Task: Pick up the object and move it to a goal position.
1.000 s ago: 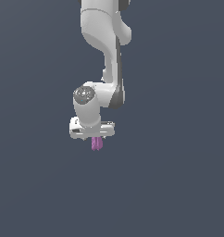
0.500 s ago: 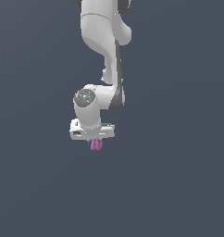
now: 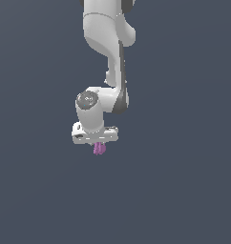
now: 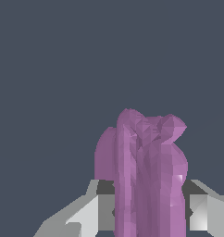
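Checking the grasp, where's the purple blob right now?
In the exterior view, the purple blob hangs just below the white tool, clamped between its fingers.

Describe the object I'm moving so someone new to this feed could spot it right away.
Follow the white arm down to its gripper. Clamped between the fingers hangs the object, a small lumpy blob. It is the only purple-pink thing against the plain grey background.

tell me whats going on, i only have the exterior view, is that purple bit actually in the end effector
Observer: Yes. The wrist view shows the purple blob filling the gap between the two fingers, one on each side.
Operator: what shape is it
Observer: Lumpy, with several upright lobes and a knobby end.
Operator: anything beyond it
Observer: In the wrist view, only plain dark grey background past the blob.
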Available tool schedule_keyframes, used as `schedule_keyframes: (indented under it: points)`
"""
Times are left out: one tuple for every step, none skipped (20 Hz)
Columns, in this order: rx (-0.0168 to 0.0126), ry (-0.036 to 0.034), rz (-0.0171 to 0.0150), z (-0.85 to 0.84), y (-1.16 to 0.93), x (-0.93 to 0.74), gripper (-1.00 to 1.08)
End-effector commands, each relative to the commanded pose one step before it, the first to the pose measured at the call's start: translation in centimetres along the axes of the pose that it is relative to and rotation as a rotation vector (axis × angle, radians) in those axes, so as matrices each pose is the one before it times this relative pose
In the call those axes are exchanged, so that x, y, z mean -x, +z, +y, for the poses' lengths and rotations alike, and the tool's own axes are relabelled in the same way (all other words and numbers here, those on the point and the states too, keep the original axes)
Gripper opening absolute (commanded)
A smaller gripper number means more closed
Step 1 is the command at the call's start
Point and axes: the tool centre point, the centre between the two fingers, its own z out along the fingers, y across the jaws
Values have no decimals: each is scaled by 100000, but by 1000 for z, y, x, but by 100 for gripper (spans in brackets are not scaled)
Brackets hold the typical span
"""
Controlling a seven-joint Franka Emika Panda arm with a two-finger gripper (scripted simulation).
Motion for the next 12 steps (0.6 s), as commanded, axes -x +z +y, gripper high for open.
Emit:
schedule_keyframes:
  points:
    - [26, -3, 113, 15, -602, -79, -100]
    - [0, 0, 0, 5, -371, -29, -100]
    - [0, 0, 0, 6, -438, -35, -100]
    - [0, 0, 0, 7, -504, -40, -100]
    - [0, 0, 0, 8, -568, -45, -100]
    - [0, 0, 0, 9, -630, -51, -100]
    - [0, 0, 0, 10, -691, -56, -100]
    - [0, 0, 0, 11, -749, -61, -100]
    - [0, 0, 0, 12, -806, -66, -100]
    - [0, 0, 0, 12, -861, -70, -100]
    - [-10, 14, -67, 23, -872, -82, -100]
    - [0, 0, 0, 14, -966, -80, -100]
